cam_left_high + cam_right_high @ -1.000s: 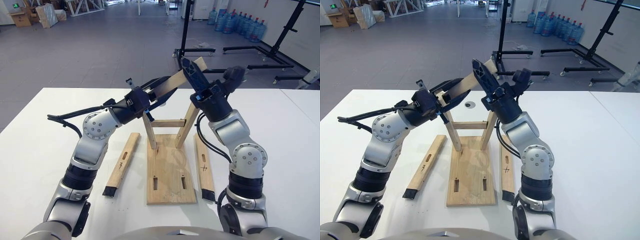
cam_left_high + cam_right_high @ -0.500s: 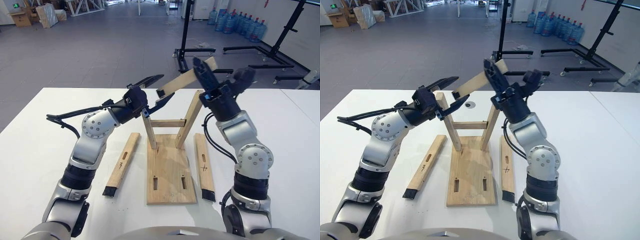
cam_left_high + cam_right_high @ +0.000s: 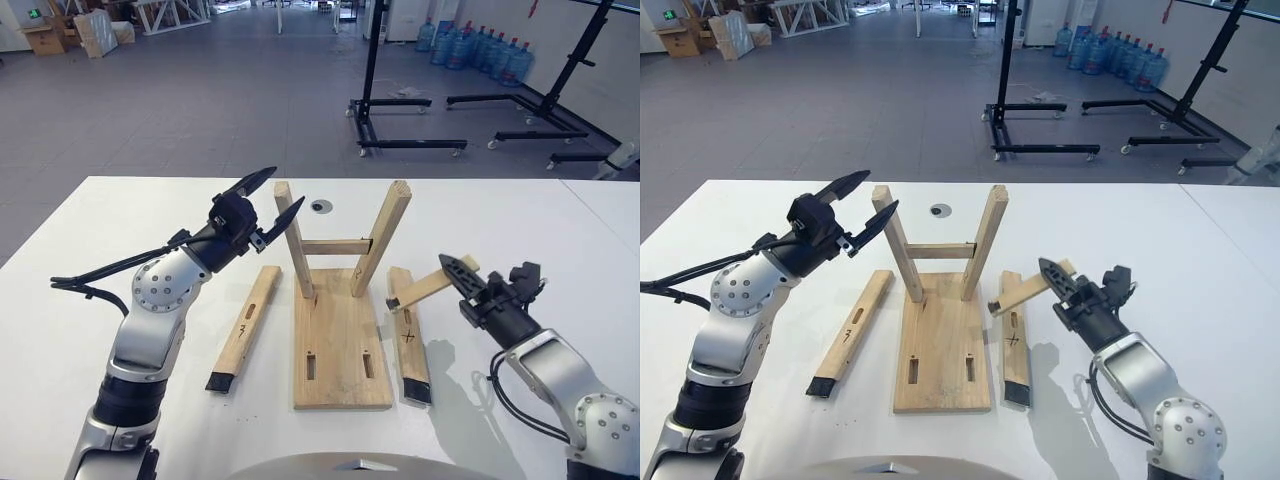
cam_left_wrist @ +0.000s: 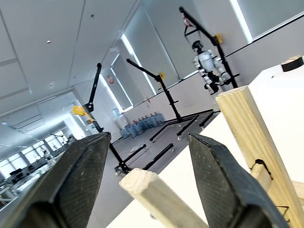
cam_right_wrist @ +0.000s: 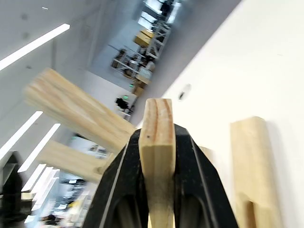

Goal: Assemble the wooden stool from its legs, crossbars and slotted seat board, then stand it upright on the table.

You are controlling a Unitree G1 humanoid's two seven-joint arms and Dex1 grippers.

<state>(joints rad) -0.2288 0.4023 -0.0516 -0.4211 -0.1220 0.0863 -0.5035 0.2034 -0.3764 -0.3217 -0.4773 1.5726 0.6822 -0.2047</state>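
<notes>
The slotted seat board [image 3: 340, 345] lies flat on the white table. Two legs [image 3: 299, 250] [image 3: 378, 240] stand in its far slots, joined by a crossbar [image 3: 336, 246]. My left gripper [image 3: 285, 186] is open and level with the top of the left standing leg [image 4: 142, 183], which sits between the fingers [image 4: 80, 180] farther off. My right gripper [image 3: 456, 272] is shut on a second crossbar [image 3: 418, 291], holding it tilted just above the table to the right of the board. In the right wrist view the crossbar [image 5: 158, 123] is clamped between both jaws.
One loose leg [image 3: 244, 328] lies left of the board and another [image 3: 409, 335] lies right of it, under the held crossbar's low end. A round hole [image 3: 320, 206] sits in the table behind the frame. Black stands [image 3: 400, 100] are on the floor beyond.
My left gripper let go of the raised crossbar, opened and drew back left. My right arm swung that crossbar down and to the right, from above the frame to just over the table.
</notes>
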